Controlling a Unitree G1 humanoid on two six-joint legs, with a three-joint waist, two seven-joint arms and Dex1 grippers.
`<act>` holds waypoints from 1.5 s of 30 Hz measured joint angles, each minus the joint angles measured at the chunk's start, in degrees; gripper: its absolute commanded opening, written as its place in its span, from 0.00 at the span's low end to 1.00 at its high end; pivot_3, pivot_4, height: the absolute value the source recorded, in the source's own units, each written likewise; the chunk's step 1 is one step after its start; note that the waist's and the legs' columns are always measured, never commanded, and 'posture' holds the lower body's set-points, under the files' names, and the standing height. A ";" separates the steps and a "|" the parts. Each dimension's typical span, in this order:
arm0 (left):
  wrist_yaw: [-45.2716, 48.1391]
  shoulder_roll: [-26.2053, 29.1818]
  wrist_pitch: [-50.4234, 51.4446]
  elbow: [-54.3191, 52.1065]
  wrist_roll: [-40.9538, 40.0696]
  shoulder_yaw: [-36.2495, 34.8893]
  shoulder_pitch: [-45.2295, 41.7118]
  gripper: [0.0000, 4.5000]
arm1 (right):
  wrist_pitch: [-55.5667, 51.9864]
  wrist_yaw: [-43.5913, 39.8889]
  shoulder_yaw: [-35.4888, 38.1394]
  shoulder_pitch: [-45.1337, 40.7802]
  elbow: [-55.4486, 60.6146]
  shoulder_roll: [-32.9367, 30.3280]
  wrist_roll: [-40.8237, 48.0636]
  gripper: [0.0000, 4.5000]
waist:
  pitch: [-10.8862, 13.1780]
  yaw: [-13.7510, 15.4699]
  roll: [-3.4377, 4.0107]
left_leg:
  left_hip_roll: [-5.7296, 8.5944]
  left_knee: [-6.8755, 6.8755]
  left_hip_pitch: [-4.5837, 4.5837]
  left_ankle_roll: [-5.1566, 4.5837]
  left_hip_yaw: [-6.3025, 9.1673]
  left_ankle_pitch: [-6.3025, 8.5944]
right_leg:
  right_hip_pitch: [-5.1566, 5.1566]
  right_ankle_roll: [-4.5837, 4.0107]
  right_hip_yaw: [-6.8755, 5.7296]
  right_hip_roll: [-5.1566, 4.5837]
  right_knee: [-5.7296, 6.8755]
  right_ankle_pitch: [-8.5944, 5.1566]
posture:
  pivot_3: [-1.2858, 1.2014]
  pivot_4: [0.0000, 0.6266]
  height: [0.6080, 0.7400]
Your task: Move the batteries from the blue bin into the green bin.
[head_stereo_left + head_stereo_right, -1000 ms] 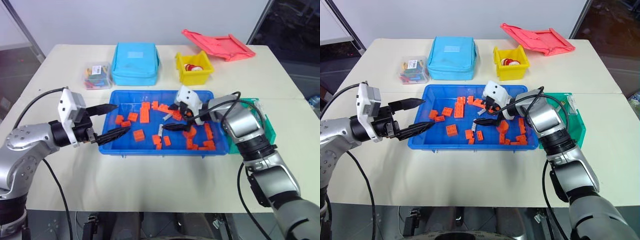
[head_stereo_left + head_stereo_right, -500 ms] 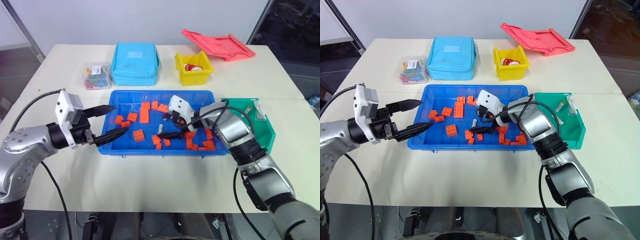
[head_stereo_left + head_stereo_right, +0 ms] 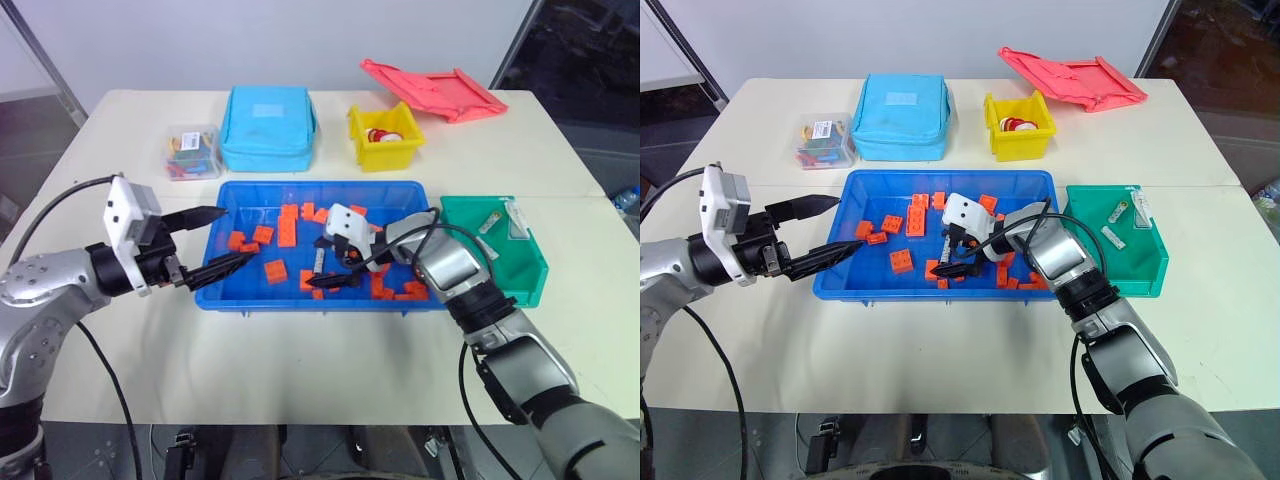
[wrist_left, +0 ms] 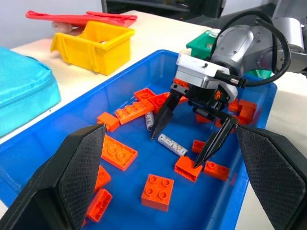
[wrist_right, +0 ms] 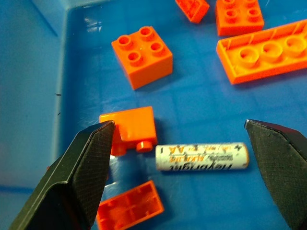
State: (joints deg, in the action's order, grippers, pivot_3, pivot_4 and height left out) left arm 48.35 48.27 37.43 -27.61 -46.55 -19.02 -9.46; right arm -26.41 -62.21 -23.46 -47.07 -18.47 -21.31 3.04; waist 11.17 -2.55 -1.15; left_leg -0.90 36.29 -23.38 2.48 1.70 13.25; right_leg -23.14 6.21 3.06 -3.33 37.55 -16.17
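Found 1 battery (image 5: 202, 156) lying crosswise between wide-open right gripper (image 4: 191, 136) fingers in blue bin (image 3: 405, 303); left gripper (image 3: 212, 243) open, farther off.

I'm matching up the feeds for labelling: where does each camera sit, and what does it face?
Head eyes: high, looking forward and down at the blue bin, both arms in front.
Left wrist: along the open left gripper, facing the open right gripper above a battery.
Right wrist: down between its own fingers at that battery.
All share the bin.
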 measured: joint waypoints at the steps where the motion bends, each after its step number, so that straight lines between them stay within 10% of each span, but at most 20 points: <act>1: -0.02 0.00 0.00 -0.09 -0.08 0.00 0.03 1.00 | 0.34 0.01 -0.01 -0.19 -0.39 0.03 -0.07 0.99 | 0.00 0.00 0.00 | 0.00 0.00 0.00 0.00 0.00 0.00 | 0.01 0.00 0.00 0.00 0.00 0.00 | 0.52 0.24 1.00; 37: -1.12 0.58 0.41 -0.71 -0.42 -0.29 0.72 1.00 | -2.39 -1.17 -0.70 0.24 0.40 -1.90 -1.07 0.99 | -0.01 0.02 0.00 | 0.00 -0.01 -0.03 0.00 0.01 0.00 | -0.03 0.00 0.00 0.00 0.00 0.00 | 0.52 0.24 1.00; 43: -1.43 0.57 0.66 -0.80 -0.43 -0.38 0.75 1.00 | -0.14 -1.22 -1.51 -1.52 -2.10 -1.29 -3.36 0.50 | -0.01 0.01 0.00 | 0.00 -0.02 -0.02 0.00 0.01 0.00 | -0.03 0.00 0.00 0.00 0.00 0.00 | 0.52 0.24 1.00; 45: -1.72 0.54 0.68 -0.92 -0.44 -0.38 0.75 1.00 | -0.11 -1.33 -1.52 -1.51 -2.12 -0.98 -3.42 0.50 | -0.01 -0.01 0.00 | 0.00 -0.02 -0.02 0.00 0.01 0.00 | -0.04 0.00 0.00 0.01 0.00 0.00 | 0.52 0.24 1.00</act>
State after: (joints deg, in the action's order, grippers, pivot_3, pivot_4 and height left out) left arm 46.63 48.81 38.11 -28.53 -46.99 -19.40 -8.71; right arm -26.53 -63.54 -24.98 -48.59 -20.59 -22.30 -0.37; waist 11.16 -2.56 -1.15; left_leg -0.90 36.27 -23.40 2.48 1.71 13.25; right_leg -23.18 6.20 3.06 -3.32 37.55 -16.17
